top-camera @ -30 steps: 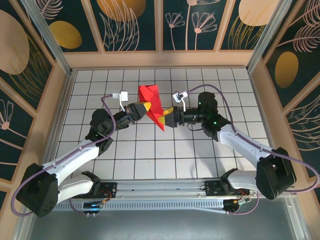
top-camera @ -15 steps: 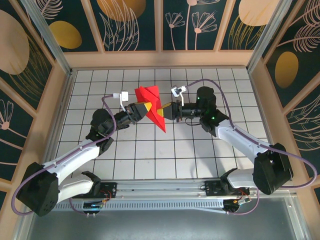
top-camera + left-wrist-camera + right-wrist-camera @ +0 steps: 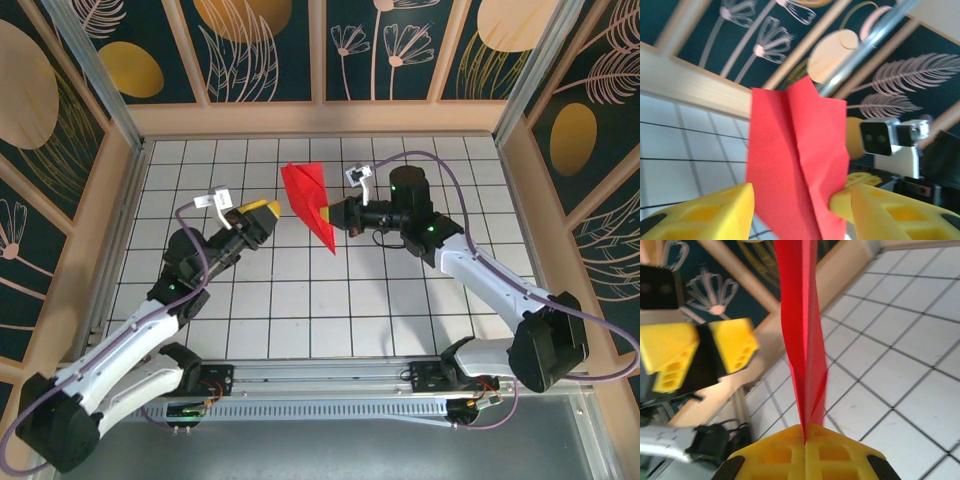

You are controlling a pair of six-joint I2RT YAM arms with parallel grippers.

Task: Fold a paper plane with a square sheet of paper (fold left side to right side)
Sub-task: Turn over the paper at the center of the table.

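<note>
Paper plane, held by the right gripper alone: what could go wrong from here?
1. The paper plane is held by a single pinch of the right gripper at one edge; such thin paper could pivot or slip out.
2. Above that pinch its layers splay apart, so the creases may spring open.
3. The left gripper stands open close beside it; a careless re-approach could crumple a wing.

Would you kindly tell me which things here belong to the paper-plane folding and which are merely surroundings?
Part of the job:
- folded bright red paper sheet, pinched in the shut right gripper
- left gripper, open, apart from the paper

Just surroundings:
- white grid-tiled table
- dark floral wall panels
</note>
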